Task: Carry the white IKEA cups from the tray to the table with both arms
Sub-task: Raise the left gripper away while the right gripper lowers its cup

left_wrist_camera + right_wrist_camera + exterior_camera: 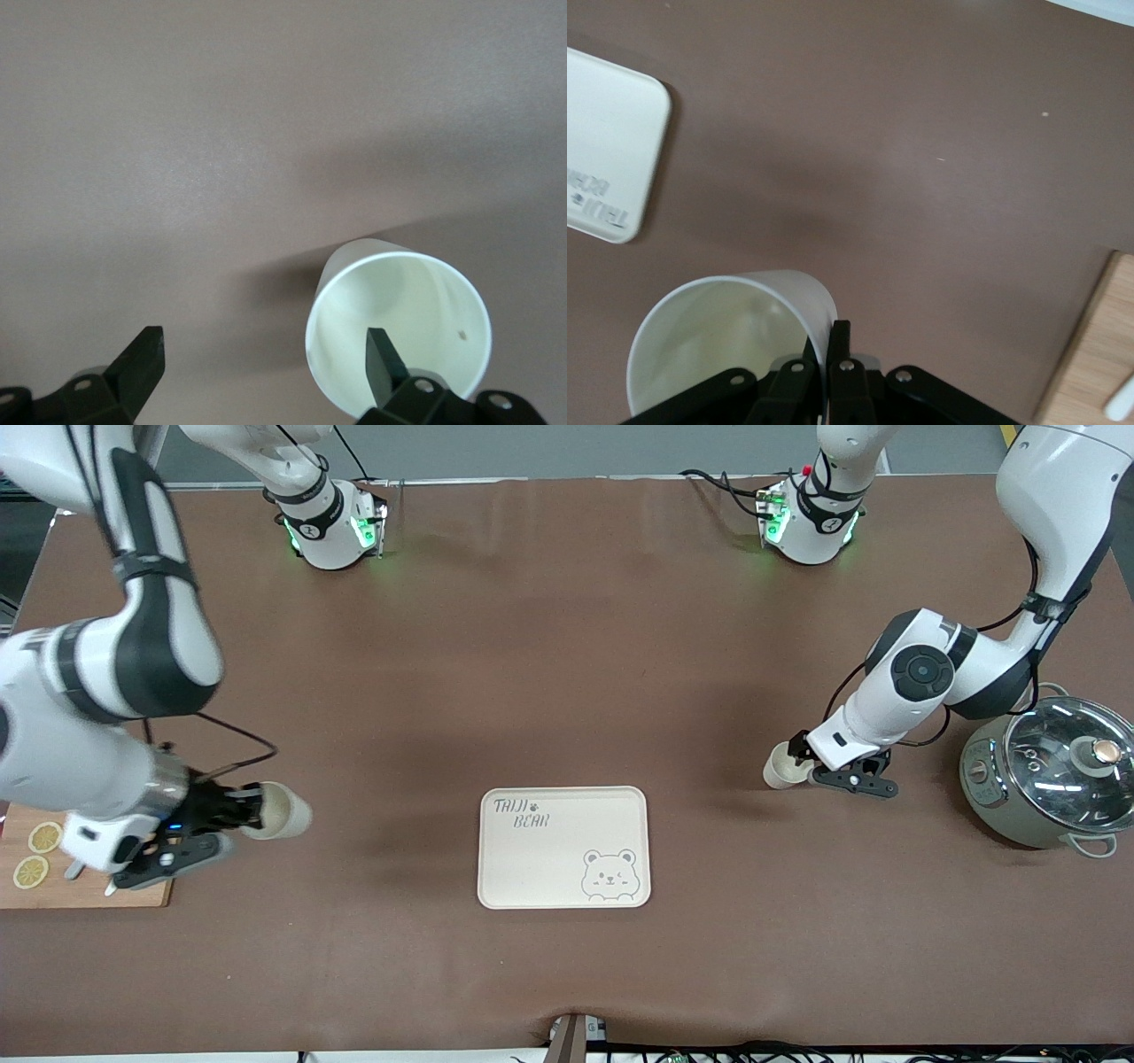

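My right gripper (241, 813) is shut on the wall of one white cup (282, 810) and holds it tilted above the table, between the wooden board and the bear tray. In the right wrist view the fingers (840, 341) pinch the rim of this cup (718, 345), one inside and one outside. My left gripper (800, 762) is open at the second white cup (781, 767), which sits low on the table between the tray and the pot. In the left wrist view one finger (383, 359) is inside that cup (416, 301) and the other finger (142, 359) is well clear of it.
The cream bear tray (564, 848) lies in the middle, near the front camera; a corner shows in the right wrist view (602, 150). A wooden board (53, 886) with lemon slices lies under the right arm. A pot with a glass lid (1050, 779) stands at the left arm's end.
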Action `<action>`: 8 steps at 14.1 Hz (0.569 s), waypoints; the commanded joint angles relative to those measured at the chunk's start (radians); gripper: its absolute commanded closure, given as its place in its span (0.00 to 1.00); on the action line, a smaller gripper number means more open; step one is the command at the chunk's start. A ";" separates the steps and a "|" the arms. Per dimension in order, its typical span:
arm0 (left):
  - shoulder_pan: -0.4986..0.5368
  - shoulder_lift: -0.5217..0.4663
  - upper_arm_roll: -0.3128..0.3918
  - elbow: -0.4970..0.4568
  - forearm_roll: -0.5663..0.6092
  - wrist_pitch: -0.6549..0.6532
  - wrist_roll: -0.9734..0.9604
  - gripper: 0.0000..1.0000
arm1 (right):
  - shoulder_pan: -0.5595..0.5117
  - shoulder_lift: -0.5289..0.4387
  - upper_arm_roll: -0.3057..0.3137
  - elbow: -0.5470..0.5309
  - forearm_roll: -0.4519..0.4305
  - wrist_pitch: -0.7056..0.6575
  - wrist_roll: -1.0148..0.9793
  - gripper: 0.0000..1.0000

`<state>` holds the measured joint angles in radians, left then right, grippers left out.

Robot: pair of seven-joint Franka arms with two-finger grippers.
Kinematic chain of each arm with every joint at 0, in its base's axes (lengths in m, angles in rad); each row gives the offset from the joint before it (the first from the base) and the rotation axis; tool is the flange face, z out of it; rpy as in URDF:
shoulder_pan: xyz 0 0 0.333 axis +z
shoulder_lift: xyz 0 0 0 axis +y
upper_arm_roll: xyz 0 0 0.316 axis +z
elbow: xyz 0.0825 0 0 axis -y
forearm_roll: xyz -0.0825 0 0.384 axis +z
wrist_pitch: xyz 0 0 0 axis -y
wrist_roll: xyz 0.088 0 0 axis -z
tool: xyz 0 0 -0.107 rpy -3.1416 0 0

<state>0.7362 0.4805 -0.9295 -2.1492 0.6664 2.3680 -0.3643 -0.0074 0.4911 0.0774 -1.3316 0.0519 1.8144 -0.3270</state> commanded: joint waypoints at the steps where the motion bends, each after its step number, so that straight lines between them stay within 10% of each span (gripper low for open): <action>1: 0.049 -0.028 -0.063 0.028 -0.036 -0.058 -0.007 0.00 | -0.072 -0.005 0.019 -0.018 0.011 0.003 -0.128 1.00; 8: 0.043 0.041 -0.089 0.504 -0.287 -0.445 0.214 0.00 | -0.115 0.107 0.016 -0.023 0.009 0.097 -0.239 1.00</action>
<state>0.7727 0.4715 -1.0045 -1.7978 0.4199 2.0411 -0.2201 -0.0950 0.5635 0.0798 -1.3597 0.0554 1.8817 -0.5120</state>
